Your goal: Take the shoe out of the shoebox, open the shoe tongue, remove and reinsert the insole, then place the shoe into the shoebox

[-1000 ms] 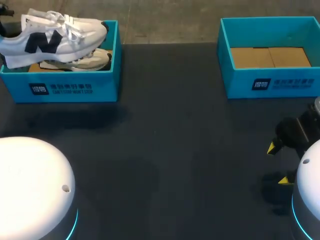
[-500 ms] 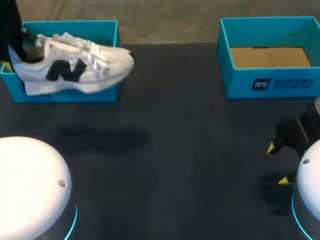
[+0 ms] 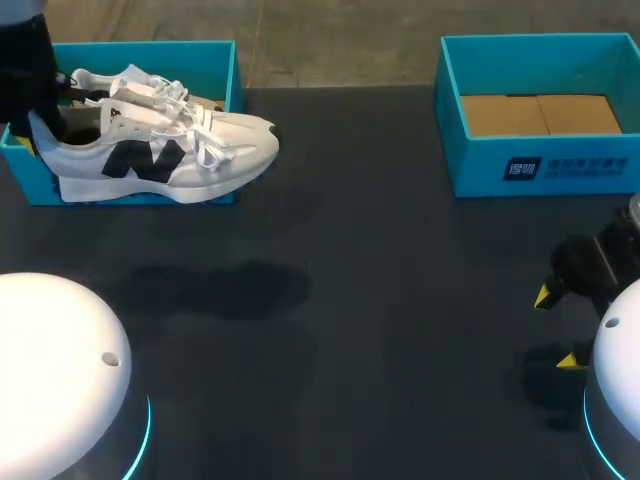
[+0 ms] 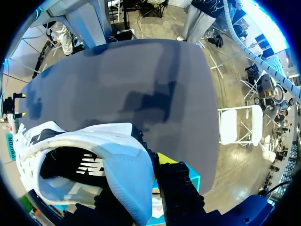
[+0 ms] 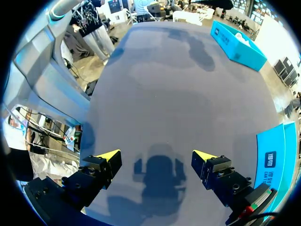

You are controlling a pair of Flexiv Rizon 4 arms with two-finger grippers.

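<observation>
Head view gives us the white sneaker with a dark side logo hanging above the dark table. Its toe points toward the middle, its heel overlaps the front wall of the teal shoebox on our left, and its shadow lies on the tabletop below. Our left gripper is clamped on the heel. In the left wrist view one yellow-tipped finger presses the outside of the heel collar, the other hidden inside. Our right gripper sits near the right edge, fingers spread apart and holding nothing, in front of a second teal shoebox lined with brown cardboard
</observation>
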